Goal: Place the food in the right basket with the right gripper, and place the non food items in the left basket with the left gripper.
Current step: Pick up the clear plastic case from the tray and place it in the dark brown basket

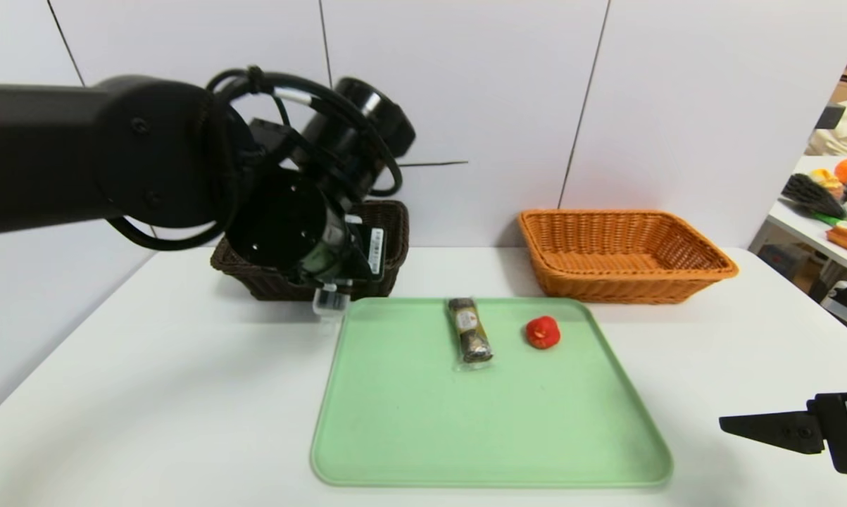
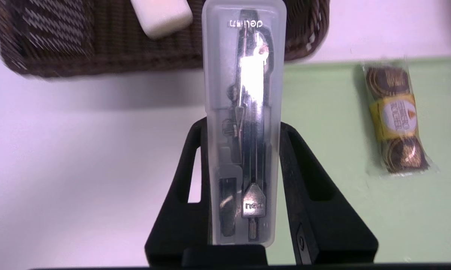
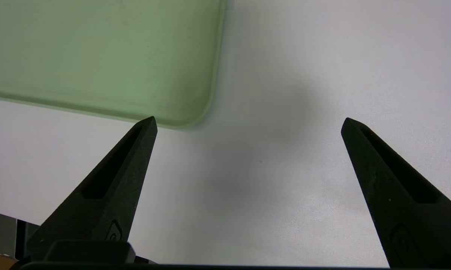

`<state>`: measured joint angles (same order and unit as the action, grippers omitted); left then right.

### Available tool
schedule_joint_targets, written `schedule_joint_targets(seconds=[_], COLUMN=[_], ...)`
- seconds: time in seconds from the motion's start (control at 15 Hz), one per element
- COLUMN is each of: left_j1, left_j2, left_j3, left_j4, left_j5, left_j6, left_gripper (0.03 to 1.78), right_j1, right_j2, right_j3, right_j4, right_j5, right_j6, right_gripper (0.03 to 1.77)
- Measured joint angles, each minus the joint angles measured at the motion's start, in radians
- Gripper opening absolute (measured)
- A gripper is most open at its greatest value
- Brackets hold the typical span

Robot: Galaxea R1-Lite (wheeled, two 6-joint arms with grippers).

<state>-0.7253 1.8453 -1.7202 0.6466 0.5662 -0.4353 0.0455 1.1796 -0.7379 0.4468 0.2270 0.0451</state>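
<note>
Black fingers of the left gripper (image 2: pixel 242 131) pinch the slim grey case (image 2: pixel 244 123) by its long sides, holding it above the desk (image 1: pixel 148 366) at the near rim of the dark brown basket (image 1: pixel 388 232), where the white soap block (image 2: pixel 161 15) lies. On the green tray (image 1: pixel 465 436) beside it rest the snack roll (image 1: pixel 469 329) and the red duck (image 1: pixel 542 332). The orange-tan basket (image 1: pixel 624 253) stands behind. The right gripper (image 3: pixel 247 127) hangs spread wide, near the tray's corner.
</note>
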Motion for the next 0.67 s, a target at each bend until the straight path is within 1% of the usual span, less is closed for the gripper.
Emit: schedule_joint_targets(seconds=[0.13,0.2,0.33,0.4,0.53,0.67], left_j1=[0.063,0.101,0.169,0.199,0.255,0.310], left_j2=[-0.001,0.009,0.037,0.054,0.089,0.124], left_j3=[-0.086,-0.137,-0.206,-0.222,-0.236,-0.241], left_j4=[-0.003,-0.002,0.003,0.000,-0.010,-0.045], left_j5=[-0.028,-0.063,-0.160,-0.205,-0.262,-0.333], left_j6=[0.147,0.218,0.350,0.421,0.556,0.691], left_gripper=[0.55,0.55,0.55,0.55,0.55,0.55], right_j1=[0.000,0.000,0.000,0.000,0.000,0.000], right_j2=[-0.008,-0.010,-0.015,-0.017,-0.019,-0.021], right_j3=[0.006,0.010,0.016,0.019,0.021,0.023], right_j4=[0.000,0.001,0.000,-0.001,0.000,0.000], right_j5=[0.000,0.000,0.000,0.000,0.000,0.000], right_j6=[-0.001,0.000,0.001,0.001,0.001,0.001], right_gripper=[1.70,1.70,1.70,1.70,1.70,1.70])
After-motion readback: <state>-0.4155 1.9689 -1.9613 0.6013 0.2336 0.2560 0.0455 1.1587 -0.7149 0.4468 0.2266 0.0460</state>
